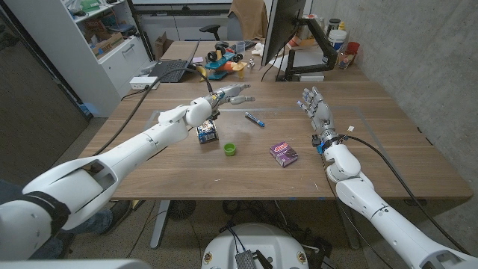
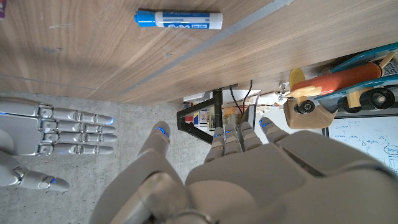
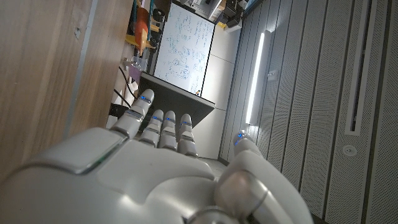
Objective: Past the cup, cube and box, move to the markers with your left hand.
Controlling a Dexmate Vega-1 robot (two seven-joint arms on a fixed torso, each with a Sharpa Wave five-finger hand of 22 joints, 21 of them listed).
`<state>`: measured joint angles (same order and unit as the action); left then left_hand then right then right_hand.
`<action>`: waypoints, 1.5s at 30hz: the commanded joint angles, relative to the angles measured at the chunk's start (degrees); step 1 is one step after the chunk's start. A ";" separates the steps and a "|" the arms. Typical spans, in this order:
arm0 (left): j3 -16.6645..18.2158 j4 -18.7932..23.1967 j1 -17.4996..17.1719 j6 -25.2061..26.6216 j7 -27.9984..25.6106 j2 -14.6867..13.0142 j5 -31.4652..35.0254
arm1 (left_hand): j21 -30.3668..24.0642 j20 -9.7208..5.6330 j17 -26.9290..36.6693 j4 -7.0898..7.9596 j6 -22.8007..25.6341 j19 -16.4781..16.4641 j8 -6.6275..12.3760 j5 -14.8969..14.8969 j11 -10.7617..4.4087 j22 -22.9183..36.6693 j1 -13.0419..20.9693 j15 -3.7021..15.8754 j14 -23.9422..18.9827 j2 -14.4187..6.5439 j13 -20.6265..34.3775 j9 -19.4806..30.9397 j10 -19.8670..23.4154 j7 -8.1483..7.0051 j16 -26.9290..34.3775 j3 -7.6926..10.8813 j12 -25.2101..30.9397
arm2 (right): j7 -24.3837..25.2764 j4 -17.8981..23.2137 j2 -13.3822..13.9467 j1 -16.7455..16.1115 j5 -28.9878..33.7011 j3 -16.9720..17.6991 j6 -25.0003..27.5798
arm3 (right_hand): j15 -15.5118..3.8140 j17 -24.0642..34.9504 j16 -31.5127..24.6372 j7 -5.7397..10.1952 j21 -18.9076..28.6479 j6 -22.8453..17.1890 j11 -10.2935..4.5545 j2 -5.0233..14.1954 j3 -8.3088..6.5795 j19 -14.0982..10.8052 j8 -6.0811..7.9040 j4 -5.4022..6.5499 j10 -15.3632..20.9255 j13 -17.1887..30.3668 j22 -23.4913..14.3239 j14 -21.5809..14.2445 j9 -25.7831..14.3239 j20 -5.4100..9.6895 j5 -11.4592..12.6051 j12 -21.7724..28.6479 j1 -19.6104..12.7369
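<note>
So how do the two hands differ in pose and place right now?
The left hand is stretched out over the table's middle, fingers pointing toward the blue marker; the right hand is held level near the right side, fingers forward and spread. The left hand sits beyond the cube, the right hand beyond the purple box. Both hold nothing.

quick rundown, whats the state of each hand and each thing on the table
left hand: open, fingers stretched out, raised over the table, holds nothing
right hand: open, fingers apart, holds nothing
blue marker: capped, lying on its side, untouched
green cup: on the table, free
cube: on the table, under the left forearm
purple box: lying flat, closed
</note>
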<state>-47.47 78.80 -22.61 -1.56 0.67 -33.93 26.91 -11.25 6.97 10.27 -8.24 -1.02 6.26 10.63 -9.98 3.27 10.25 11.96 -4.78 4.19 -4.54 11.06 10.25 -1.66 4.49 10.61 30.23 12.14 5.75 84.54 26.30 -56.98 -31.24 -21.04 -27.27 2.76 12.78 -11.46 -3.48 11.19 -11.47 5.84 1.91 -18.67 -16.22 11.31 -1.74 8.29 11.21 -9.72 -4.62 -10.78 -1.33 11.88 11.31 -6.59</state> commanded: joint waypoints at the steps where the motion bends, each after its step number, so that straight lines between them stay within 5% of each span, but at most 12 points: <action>1: -2.70 -1.74 1.39 0.49 0.14 1.67 2.28 | -0.34 0.57 0.10 -0.37 0.37 0.12 0.42 -0.08 0.02 0.21 0.82 -0.01 -0.49 0.19 0.33 0.17 0.23 0.03 0.38 0.22 0.37 | -0.26 -0.35 -0.22 0.09 -0.18 -0.06 -0.31 | -0.06 0.09 -0.39 0.20 -0.19 -0.33 0.06 0.53 0.11 -0.09 0.01 0.07 0.60 0.03 -0.12 -0.35 -0.15 -0.38 -0.05 0.22 0.06; 24: -5.62 -4.94 2.75 1.71 -1.06 3.28 5.86 | -0.56 0.72 0.13 -0.43 0.81 -0.48 0.53 -0.08 -0.31 0.24 1.21 0.06 -1.32 0.42 0.38 0.21 0.87 -0.31 0.58 0.13 0.59 | -0.02 0.26 0.14 -1.01 -0.20 0.38 -0.85 | -0.06 -0.01 -0.38 0.28 -0.20 -0.33 0.19 0.54 0.18 -0.02 0.00 -0.01 0.69 0.03 -0.12 -0.35 -0.16 -0.43 -0.05 0.24 0.07; 45: -8.69 -12.02 5.47 0.16 -2.00 6.17 6.58 | -0.60 0.86 0.15 -0.44 2.08 -0.75 0.83 -0.13 -0.78 0.26 1.64 0.45 -2.18 0.57 0.43 0.24 2.18 -0.68 0.71 0.06 1.03 | -0.19 0.12 0.07 -0.94 -0.22 0.37 -0.96 | -0.05 -0.09 -0.37 0.20 -0.19 -0.42 0.22 0.58 0.23 0.00 0.02 -0.07 0.69 0.03 -0.12 -0.33 -0.16 -0.46 -0.05 0.22 0.09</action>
<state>-54.46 70.55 -18.74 -0.69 -1.09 -29.41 33.37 -11.48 7.38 10.26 -8.38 0.85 5.86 11.25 -9.98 2.36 10.25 13.02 -4.16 2.31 -4.09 11.33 10.24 0.07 3.68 10.84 30.09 12.81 5.59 84.61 26.34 -57.98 -31.52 -20.70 -28.23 2.75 12.51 -11.46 -3.48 11.19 -11.47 6.15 1.91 -18.67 -16.22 11.31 -1.74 8.60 11.21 -9.72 -4.61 -10.78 -1.33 11.88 11.31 -6.59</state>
